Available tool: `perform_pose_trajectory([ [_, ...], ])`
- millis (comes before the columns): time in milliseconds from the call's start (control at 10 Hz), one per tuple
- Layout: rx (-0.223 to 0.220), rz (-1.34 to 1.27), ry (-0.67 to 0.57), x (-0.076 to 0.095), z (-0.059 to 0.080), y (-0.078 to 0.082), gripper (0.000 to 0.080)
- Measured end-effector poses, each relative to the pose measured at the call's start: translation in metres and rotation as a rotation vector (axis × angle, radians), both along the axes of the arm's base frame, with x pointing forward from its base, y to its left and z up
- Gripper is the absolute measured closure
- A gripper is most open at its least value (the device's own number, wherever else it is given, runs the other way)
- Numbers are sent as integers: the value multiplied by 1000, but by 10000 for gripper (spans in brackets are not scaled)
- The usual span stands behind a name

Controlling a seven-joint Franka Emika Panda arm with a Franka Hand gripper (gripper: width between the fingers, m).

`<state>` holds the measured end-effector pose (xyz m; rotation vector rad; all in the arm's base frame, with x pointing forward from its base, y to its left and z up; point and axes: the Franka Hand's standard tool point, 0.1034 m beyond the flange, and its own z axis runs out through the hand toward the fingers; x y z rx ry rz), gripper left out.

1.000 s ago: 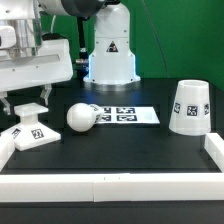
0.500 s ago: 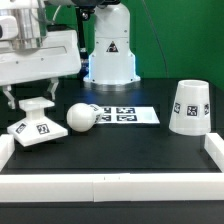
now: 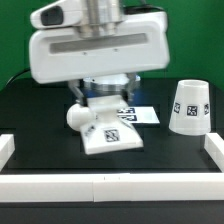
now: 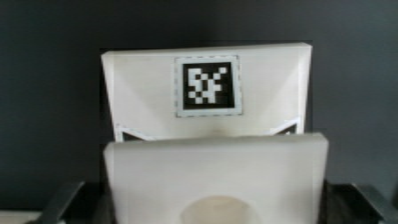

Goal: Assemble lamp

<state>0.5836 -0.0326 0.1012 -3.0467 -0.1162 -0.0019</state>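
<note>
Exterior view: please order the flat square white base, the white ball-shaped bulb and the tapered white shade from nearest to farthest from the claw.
1. flat square white plastic base: gripped in the claw, centre.
2. white ball-shaped bulb: beside the base, toward the exterior view's left.
3. large tapered white shade: far on the exterior view's right.

Bulb [image 3: 75, 117] & marker board [image 3: 147, 114] partly hidden bhd base.

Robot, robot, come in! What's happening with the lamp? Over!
Gripper shut on base. Bulb close beside base, may crowd it. Shade stands apart, out of the way.
</note>
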Motion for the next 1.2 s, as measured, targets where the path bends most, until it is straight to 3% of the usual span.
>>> perform_pose_trajectory([
  [600,3,-28,19,2,-6,4,269],
  [800,2,-150,25,0,-19,36,269],
  [1200,8,-228,21,29,-43,106,269],
])
